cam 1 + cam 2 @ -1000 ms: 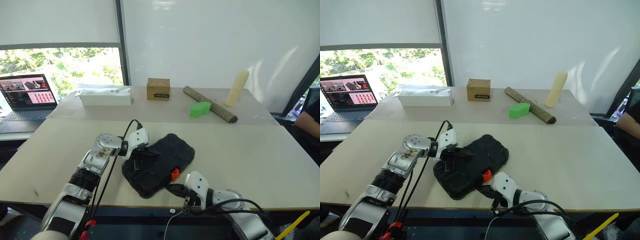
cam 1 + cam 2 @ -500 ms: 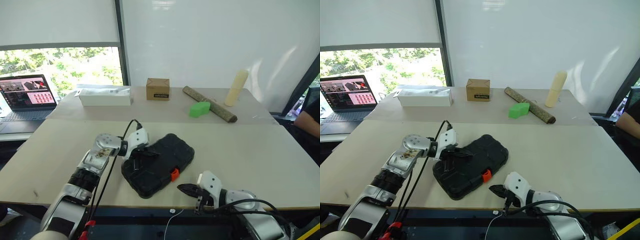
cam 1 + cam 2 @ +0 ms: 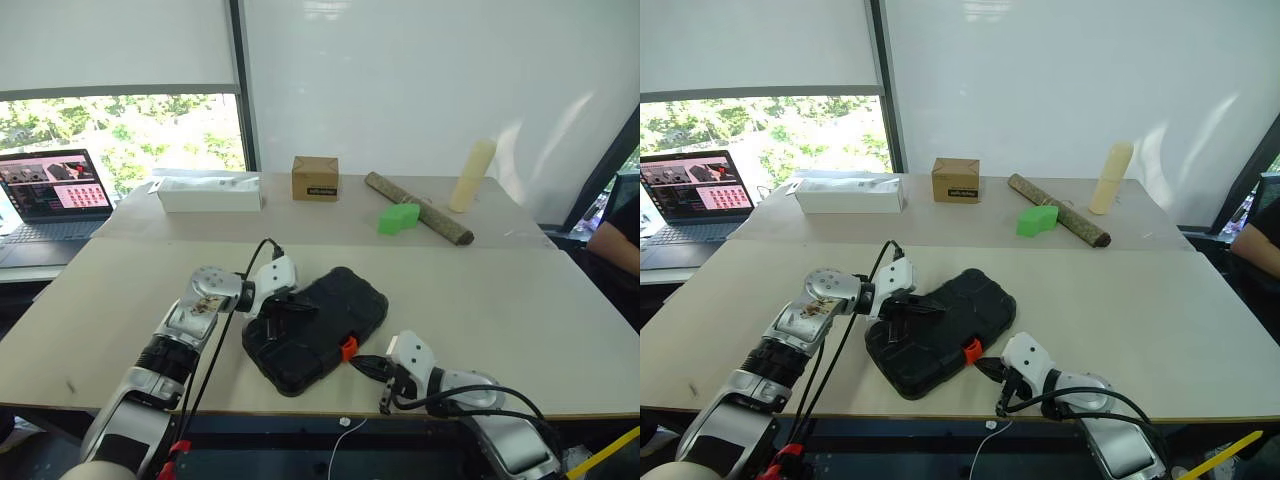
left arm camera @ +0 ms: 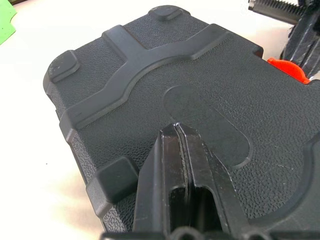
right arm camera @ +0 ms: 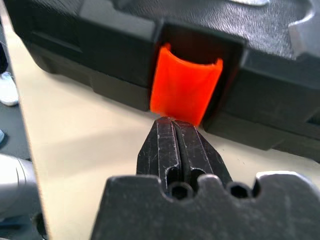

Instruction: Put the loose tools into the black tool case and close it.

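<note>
The black tool case (image 3: 352,292) lies closed and flat on the near table, its orange latch (image 3: 348,348) on the edge facing me. My left gripper (image 3: 290,305) is shut, and its tips (image 4: 176,128) rest on the case's lid. Also shut is my right gripper (image 3: 361,363), empty, with its tips (image 5: 172,123) right at the lower edge of the orange latch (image 5: 185,82). The loose tools are out of view.
On the far table stand a white box (image 3: 210,192), a brown cardboard box (image 3: 315,178), a green block (image 3: 400,217), a bark log (image 3: 420,208) and a cream cylinder (image 3: 473,175). A laptop (image 3: 50,190) sits far left. A person's arm (image 3: 618,240) shows at the right edge.
My right gripper drew back to the right of the latch, then came forward again to it. The left gripper and the case have stayed put.
</note>
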Tool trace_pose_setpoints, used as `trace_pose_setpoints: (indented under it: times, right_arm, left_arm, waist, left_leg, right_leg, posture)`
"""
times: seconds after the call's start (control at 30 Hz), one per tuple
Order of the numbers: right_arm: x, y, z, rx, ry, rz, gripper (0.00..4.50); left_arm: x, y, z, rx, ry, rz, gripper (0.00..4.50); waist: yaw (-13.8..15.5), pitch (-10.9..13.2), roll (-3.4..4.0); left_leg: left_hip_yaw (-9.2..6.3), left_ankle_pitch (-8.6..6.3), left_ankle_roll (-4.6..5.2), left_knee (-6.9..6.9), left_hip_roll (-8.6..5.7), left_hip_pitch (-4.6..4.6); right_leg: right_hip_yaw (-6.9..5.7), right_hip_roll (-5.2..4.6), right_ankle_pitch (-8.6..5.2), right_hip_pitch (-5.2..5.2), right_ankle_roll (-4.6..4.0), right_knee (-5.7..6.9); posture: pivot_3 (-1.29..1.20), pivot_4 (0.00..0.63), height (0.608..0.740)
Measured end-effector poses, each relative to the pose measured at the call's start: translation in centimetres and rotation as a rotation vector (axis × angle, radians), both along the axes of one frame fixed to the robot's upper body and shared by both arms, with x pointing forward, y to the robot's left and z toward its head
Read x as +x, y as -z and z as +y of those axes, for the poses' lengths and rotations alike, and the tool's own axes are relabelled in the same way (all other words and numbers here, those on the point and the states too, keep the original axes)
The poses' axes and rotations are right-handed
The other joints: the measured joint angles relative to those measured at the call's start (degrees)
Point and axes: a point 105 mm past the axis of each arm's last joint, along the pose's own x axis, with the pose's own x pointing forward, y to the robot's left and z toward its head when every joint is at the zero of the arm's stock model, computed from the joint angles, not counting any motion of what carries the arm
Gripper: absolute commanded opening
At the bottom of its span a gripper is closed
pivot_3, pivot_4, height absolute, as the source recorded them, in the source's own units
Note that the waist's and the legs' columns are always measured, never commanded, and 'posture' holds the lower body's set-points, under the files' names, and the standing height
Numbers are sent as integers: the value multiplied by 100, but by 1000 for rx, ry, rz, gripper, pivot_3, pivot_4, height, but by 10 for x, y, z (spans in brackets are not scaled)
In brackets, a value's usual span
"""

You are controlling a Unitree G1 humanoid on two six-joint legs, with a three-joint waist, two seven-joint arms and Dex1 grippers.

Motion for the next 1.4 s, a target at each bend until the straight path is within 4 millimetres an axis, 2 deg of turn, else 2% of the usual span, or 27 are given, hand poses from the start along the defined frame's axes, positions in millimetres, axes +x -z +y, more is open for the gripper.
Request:
trace_pose_setpoints:
  times: [0.33, 0.6, 0.83, 1.4]
  right_arm:
    - [1, 0, 4, -1, -5, 8, 49]
    - [-14, -16, 3, -9, -53, -19, 49]
    - [-10, -19, 2, -2, -42, -29, 49]
    - [6, -3, 8, -2, -22, 27, 49]
  left_arm:
    - [-2, 1, 4, 28, -10, 18, 0]
    - [-3, 2, 2, 32, -4, 18, 0]
    - [-3, 2, 1, 29, -3, 19, 0]
    - [-1, 2, 3, 36, -15, 15, 0]
  waist:
    - [-44, 0, 1]
    - [-27, -8, 1]
    - [-17, -8, 2]
    - [-27, -9, 1]
  left_leg:
    - [1, 0, 0, -3, 5, 2]
    - [0, -2, -2, -13, 4, 6]
    - [0, -2, -2, -14, 3, 6]
    - [-1, 1, -5, -16, 6, 10]
  right_leg:
    - [2, 3, 0, -2, -1, 1]
    - [1, 0, -3, 2, -3, -5]
    - [0, -1, -4, 2, -3, -6]
    - [2, 1, -3, 0, -5, -2]
  posture:
    - [0, 150, 740]
    - [0, 150, 740]
    - [0, 150, 740]
    - [0, 150, 740]
